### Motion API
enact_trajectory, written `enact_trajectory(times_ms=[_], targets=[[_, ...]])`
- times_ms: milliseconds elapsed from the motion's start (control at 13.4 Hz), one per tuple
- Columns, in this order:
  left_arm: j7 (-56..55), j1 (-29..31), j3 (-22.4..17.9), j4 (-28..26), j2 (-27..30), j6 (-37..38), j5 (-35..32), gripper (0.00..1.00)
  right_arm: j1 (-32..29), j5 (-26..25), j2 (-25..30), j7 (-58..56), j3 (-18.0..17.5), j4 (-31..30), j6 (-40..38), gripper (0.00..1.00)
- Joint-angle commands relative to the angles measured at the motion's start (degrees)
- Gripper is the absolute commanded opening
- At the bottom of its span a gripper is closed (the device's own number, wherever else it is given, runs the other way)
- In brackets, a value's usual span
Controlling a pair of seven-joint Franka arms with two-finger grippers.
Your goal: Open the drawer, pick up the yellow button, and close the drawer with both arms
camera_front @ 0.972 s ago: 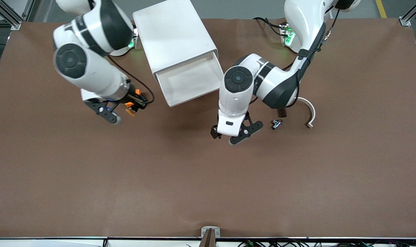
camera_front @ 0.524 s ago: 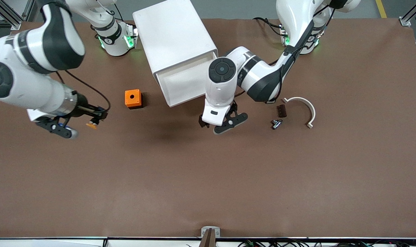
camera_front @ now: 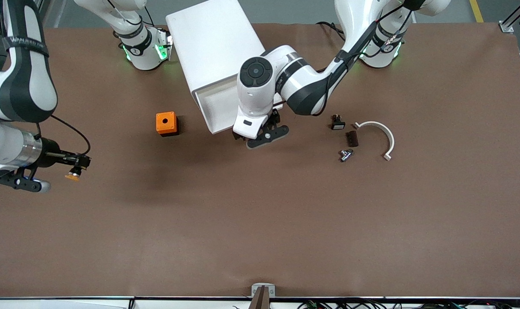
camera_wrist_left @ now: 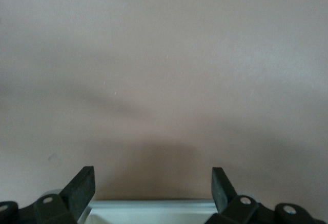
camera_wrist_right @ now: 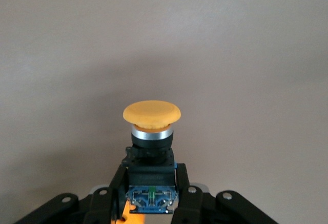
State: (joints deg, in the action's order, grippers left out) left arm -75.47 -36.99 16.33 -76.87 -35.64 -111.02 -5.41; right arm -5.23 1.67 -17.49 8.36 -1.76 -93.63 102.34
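Right gripper clamps the button (orange cap outward); left gripper gapes at the drawer.

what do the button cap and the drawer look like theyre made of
Button: matte orange cap, probably plastic; the bright ring under it looks metallic. Drawer: smooth, evenly white, thin-walled, likely moulded plastic, though painted metal can't be ruled out.

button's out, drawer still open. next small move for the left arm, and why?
Probably push the drawer shut. The left gripper is open at the drawer's front edge, which shows between its fingers in the left wrist view. The right gripper holds the button over the table's right-arm end.
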Motion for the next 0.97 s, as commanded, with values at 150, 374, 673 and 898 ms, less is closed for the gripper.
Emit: enact_trajectory(times_ms=[150,374,673,898], targets=[[-5.37,-1.68,0.81,-1.35,1.45,1.68,4.0,1.0,-4.0,-1.84,-5.62,-6.67,-1.32,0.65,5.58,0.02],[-8.02,-3.0,0.9,-1.96,1.36,1.77,5.76,1.0,-5.75,-3.42,-9.22,-9.93,-1.32,0.82,9.7,0.02],[-8.73,-4.58,1.08,-2.23,1.45,1.77,10.67,1.0,-7.78,-3.34,-13.7,-13.27,-1.32,0.82,14.8,0.02],[-9.6,-5.55,1.25,-2.23,1.36,1.77,14.19,1.0,-8.74,-3.42,-17.57,-14.33,-1.32,0.82,18.15,0.02]])
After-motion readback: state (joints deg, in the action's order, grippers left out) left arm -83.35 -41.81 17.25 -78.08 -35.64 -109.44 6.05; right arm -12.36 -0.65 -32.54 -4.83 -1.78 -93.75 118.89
